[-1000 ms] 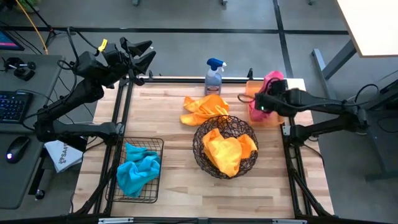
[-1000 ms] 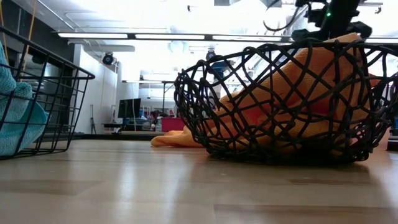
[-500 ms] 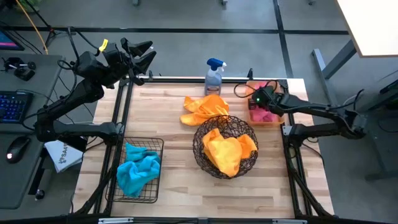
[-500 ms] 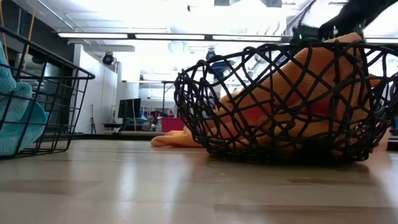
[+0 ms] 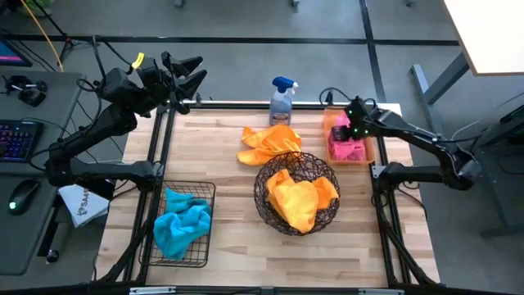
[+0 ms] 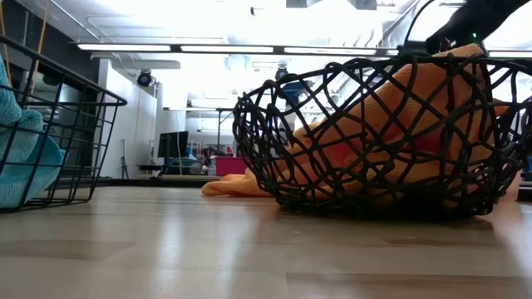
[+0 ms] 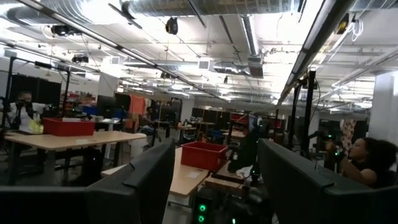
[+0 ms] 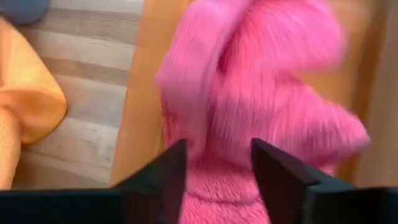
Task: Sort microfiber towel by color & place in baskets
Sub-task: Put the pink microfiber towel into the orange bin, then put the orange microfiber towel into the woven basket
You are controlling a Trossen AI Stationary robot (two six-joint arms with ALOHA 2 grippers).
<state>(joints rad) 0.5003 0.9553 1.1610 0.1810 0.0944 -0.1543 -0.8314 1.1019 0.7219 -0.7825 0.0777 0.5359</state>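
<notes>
My right gripper (image 5: 354, 124) hovers open over the orange tray (image 5: 331, 123) at the table's far right. A pink towel (image 5: 348, 147) lies bunched in the tray, and in the right wrist view it (image 8: 249, 87) fills the space under and between the fingers of that gripper (image 8: 219, 146). One orange towel (image 5: 268, 141) lies on the table by the spray bottle. Another (image 5: 299, 201) sits in the round woven bowl basket (image 5: 266, 176). A teal towel (image 5: 182, 225) fills the black wire basket (image 5: 209, 192). My left gripper (image 5: 187, 70) waits open, raised past the far left corner. My right gripper points down over the pink towel's top folds (image 8: 217, 180), with its fingers standing apart on either side of them. I cannot tell whether the fingers touch the cloth. The towel rests in the tray.
A blue-topped spray bottle (image 5: 282, 102) stands at the far edge, behind the loose orange towel and left of the tray. Bare wood (image 5: 237, 246) lies between the two baskets near the front. In the low view the bowl basket (image 6: 374, 133) blocks most of the right side.
My right gripper has carried the pink towel down from above the tray's far end. The towel, which hung raised by the gripper, now lies bunched inside the tray. My left arm has kept still.
</notes>
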